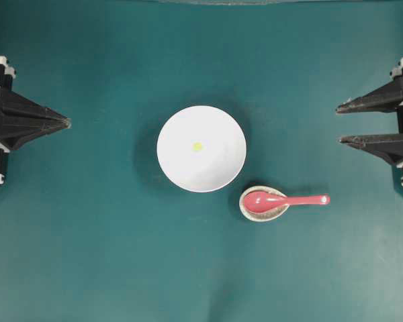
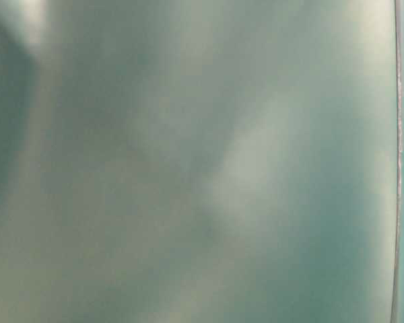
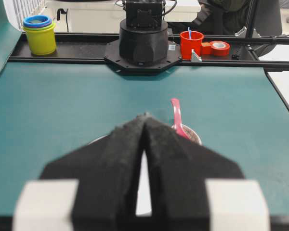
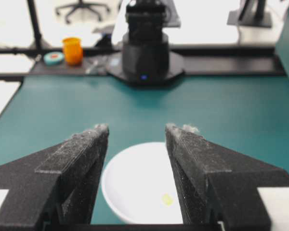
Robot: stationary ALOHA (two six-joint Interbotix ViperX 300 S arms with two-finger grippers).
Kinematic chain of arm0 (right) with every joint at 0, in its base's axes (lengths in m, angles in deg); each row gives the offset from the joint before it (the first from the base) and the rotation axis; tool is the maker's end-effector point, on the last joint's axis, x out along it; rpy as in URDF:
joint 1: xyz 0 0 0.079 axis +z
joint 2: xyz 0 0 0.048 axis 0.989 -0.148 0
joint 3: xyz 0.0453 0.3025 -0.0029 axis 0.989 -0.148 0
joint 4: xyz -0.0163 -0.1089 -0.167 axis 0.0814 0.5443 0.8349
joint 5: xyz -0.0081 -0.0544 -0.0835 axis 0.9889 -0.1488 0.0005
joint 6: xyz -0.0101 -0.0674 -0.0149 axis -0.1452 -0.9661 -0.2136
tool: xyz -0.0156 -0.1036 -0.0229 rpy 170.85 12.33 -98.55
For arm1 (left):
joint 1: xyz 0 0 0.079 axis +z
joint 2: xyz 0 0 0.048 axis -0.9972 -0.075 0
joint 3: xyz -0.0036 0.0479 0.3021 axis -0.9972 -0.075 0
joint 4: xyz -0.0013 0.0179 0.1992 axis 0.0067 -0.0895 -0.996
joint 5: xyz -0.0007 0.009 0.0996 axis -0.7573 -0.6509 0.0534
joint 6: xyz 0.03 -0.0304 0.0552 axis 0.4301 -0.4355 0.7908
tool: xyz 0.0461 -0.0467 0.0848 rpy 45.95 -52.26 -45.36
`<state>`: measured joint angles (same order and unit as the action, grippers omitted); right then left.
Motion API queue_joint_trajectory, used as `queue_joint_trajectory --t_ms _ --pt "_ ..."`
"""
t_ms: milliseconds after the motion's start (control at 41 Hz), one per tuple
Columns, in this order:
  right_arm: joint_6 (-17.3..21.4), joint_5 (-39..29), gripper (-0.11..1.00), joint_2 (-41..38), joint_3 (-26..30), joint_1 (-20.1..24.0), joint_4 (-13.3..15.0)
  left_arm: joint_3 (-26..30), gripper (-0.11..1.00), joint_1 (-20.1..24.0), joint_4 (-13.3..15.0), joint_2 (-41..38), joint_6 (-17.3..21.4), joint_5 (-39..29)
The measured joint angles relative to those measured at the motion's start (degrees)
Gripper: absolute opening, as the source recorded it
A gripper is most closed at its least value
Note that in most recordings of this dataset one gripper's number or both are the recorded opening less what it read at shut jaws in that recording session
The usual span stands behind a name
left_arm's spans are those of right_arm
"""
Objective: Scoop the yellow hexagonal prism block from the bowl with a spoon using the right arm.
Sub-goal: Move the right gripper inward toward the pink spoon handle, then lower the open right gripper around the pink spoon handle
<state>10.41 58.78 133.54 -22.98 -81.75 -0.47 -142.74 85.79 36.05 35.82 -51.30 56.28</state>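
The yellow hexagonal prism block [image 1: 197,146] lies loose near the middle of the bowl [image 1: 171,164], at the centre of the frame on the table [image 1: 87,255]. Just below and right, the spoon [image 1: 282,200] sits scoop-down in a speckled spoon rest [image 1: 250,213], handle pointing right, seemingly offered for pickup. At the right edge the right gripper [image 1: 338,124] waits, jaws spread; at the left edge the left gripper [image 1: 67,123] has its jaws pressed together.

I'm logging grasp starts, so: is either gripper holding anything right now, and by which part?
Nothing is held. The right gripper is open and empty; the left gripper is shut on nothing. The spoon lies untouched on its rest.
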Motion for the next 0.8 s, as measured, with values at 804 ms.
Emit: queue_joint_trajectory --t_ms 804 --pt "1.85 6.15 0.54 -18.37 -2.02 0.79 -3.08 0.00 0.00 0.00 -0.09 -0.09 0.00 -0.35"
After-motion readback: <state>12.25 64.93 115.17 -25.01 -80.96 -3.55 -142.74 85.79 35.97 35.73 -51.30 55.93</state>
